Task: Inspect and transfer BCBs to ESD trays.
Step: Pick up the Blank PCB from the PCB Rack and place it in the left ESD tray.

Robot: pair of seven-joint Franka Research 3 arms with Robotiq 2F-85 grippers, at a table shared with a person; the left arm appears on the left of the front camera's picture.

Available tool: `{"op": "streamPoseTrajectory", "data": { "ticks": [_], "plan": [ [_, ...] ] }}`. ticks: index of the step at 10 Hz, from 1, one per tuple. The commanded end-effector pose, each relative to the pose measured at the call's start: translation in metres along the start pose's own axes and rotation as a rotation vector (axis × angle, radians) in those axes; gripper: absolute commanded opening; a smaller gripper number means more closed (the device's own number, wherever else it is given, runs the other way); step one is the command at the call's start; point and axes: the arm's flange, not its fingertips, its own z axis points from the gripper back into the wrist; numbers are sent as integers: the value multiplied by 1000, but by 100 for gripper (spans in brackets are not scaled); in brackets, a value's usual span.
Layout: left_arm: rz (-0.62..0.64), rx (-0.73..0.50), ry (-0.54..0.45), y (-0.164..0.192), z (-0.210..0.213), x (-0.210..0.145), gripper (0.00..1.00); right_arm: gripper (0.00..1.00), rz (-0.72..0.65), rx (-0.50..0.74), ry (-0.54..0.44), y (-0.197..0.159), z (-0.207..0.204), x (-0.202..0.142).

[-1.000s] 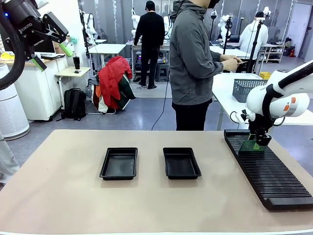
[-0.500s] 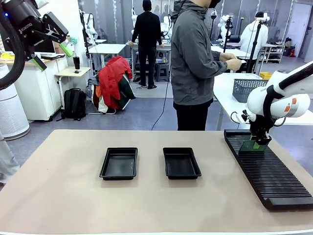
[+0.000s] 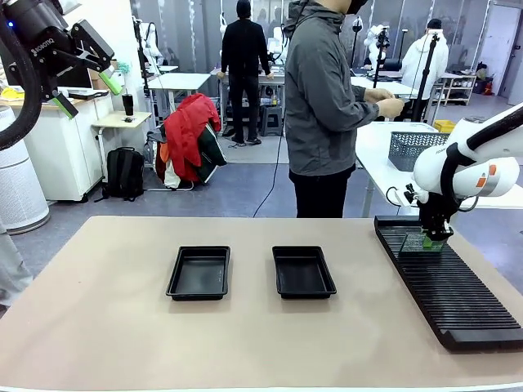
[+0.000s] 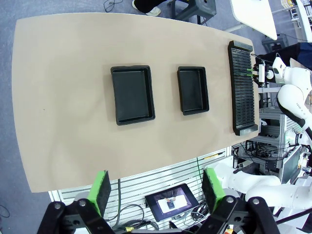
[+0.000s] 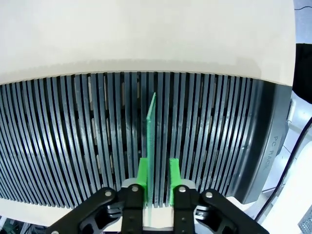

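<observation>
BCB [image 3: 422, 242] in the front view stands on edge at the far end of the slotted rack [image 3: 458, 302], right under my right pincer [image 3: 426, 238]. I count two ESD trays [image 3: 299, 248] lying bare on the tabletop [image 3: 122, 327], well off to the rack's left. My left pincer [image 3: 88, 94] hangs high with its jaws wide open, so the right arm is far the nearer.

From the left wrist, beyond the spread fingers [image 4: 100, 192], I count one rack [image 4: 242, 97], two ESD trays [image 4: 130, 68] and one green BCB [image 4: 250, 72].

From the right wrist, the BCB [image 5: 151, 131] runs lengthwise along its slot, straight away from the right pincer [image 5: 157, 178]. The pads [image 5: 142, 173] straddle it, set narrow. One seems to touch it and a gap shows at the other, so I judge it not yet clamped.
</observation>
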Motion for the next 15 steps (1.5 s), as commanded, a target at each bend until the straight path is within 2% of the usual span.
{"op": "streamPoseTrajectory", "data": {
  "ticks": [1,2,3,4,5,6,8,11,15],
  "plan": [
    [-3,0,-3,0,0,0,100,21,-15,-17,8,7,2,1],
    [-3,0,-3,0,0,0,100,14,-14,-13,4,7,2,1],
    [-3,0,-3,0,0,0,100,14,-14,-10,4,7,2,2],
    [-3,0,-3,0,0,0,100,7,-14,-7,6,7,3,3],
    [-3,0,-3,0,0,0,100,8,-16,-4,8,7,5,3],
    [-3,0,-3,0,0,0,100,0,-19,-7,9,5,9,3],
    [-3,0,-3,0,0,0,100,0,-26,-19,14,0,26,2],
    [-3,0,-3,0,0,0,100,0,-41,-35,48,-5,88,6],
    [-3,0,-3,0,0,0,100,0,-89,3,88,-5,199,23]
  ]
}}
